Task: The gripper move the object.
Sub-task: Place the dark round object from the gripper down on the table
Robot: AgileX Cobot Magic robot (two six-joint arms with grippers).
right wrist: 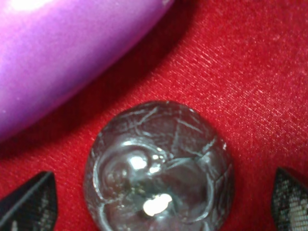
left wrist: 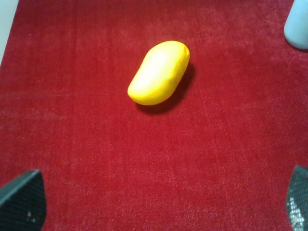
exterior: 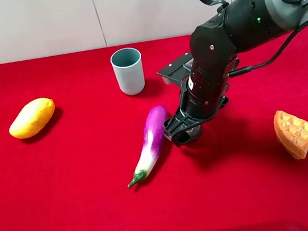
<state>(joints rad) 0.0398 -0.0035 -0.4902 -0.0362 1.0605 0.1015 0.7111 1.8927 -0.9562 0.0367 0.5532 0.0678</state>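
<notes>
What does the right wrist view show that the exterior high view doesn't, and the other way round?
Only the right wrist view clearly shows the dark mottled ball, lying between open fingertips; from above, the right gripper mostly hides it. Only the exterior high view shows the yellow mango, grey-blue cup and orange waffle wedge. Both show that gripper, the purple eggplant and the red cloth.

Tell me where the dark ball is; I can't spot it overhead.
Right wrist view: the dark ball sits between the fingertips of the right tool, beside the purple eggplant.
</notes>
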